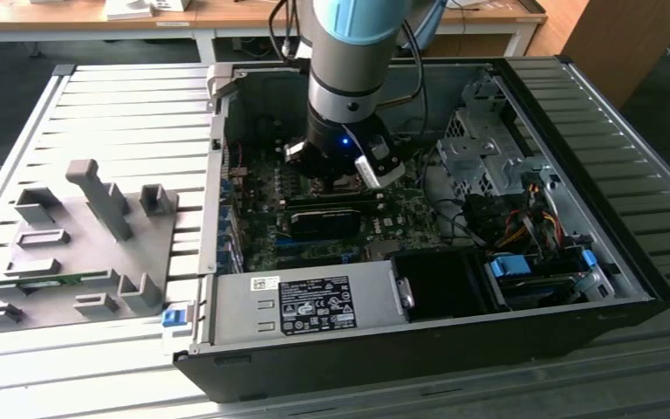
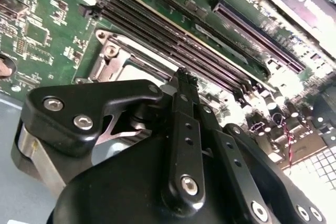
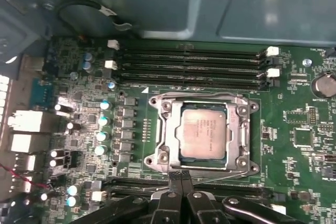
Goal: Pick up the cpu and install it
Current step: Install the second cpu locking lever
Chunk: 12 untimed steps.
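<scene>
The cpu (image 3: pixel 203 132), a small square chip with a silver-grey metal top, lies flat inside the metal-framed socket (image 3: pixel 164 129) on the green motherboard. In the first wrist view my gripper (image 3: pixel 180 174) hovers just off one edge of the socket frame, its two black fingers pressed together with nothing between them. The second wrist view has the same shut fingertips (image 2: pixel 185 77) above the socket frame (image 2: pixel 113 59). In the exterior view the arm reaches down into the open computer case, with the gripper (image 1: pixel 332 188) over the dark socket (image 1: pixel 324 218).
Several long memory slots (image 3: pixel 189 66) run beside the socket. A power supply (image 1: pixel 306 305), a drive cage (image 1: pixel 481 148) and cables (image 1: pixel 522 218) crowd the case. A grey tray (image 1: pixel 73 253) with a green memory strip (image 1: pixel 50 281) lies outside, on the exterior view's left.
</scene>
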Tool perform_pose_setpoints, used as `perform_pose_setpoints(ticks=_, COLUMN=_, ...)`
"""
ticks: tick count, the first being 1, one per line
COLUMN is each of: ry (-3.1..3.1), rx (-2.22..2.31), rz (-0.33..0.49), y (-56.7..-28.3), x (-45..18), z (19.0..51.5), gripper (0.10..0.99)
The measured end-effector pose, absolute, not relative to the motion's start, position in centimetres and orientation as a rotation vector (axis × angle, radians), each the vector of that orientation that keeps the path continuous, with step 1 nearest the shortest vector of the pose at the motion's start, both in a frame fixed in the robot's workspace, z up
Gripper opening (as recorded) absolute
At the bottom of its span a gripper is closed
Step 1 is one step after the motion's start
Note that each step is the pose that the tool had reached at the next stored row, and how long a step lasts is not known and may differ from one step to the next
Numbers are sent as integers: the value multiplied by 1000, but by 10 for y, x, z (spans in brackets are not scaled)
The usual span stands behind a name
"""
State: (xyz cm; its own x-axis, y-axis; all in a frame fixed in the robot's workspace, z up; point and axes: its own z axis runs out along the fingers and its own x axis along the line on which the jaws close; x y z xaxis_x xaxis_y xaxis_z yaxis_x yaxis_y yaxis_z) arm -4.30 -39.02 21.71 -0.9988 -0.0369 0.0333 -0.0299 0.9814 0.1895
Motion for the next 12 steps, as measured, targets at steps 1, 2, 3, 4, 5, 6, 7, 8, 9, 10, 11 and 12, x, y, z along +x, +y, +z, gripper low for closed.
perform_pose_setpoints(ticks=1, ry=-3090, rx=52, rz=-298, y=-391, x=-43, z=217, gripper=106)
perform_pose_setpoints(ticks=2, ry=-3090, rx=53, rz=-301, y=-391, x=-43, z=215, gripper=106)
perform_pose_setpoints(ticks=3, ry=-3090, rx=53, rz=-303, y=-391, x=-43, z=214, gripper=106)
perform_pose_setpoints(ticks=4, ry=-3090, rx=52, rz=-305, y=-391, x=-43, z=212, gripper=106)
perform_pose_setpoints(ticks=5, ry=-3089, rx=52, rz=-309, y=-391, x=-44, z=211, gripper=106)
perform_pose_setpoints(ticks=6, ry=-3089, rx=53, rz=-316, y=-392, x=-44, z=211, gripper=106)
perform_pose_setpoints(ticks=7, ry=-3088, rx=53, rz=-323, y=-394, x=-44, z=211, gripper=106)
perform_pose_setpoints(ticks=8, ry=-3087, rx=53, rz=-329, y=-395, x=-45, z=211, gripper=106)
perform_pose_setpoints(ticks=9, ry=-3087, rx=53, rz=-336, y=-397, x=-45, z=211, gripper=106)
perform_pose_setpoints(ticks=10, ry=-3086, rx=53, rz=-345, y=-397, x=-46, z=211, gripper=106)
perform_pose_setpoints(ticks=11, ry=-3085, rx=53, rz=-355, y=-398, x=-46, z=211, gripper=106)
perform_pose_setpoints(ticks=12, ry=-3084, rx=54, rz=-366, y=-398, x=-48, z=211, gripper=106)
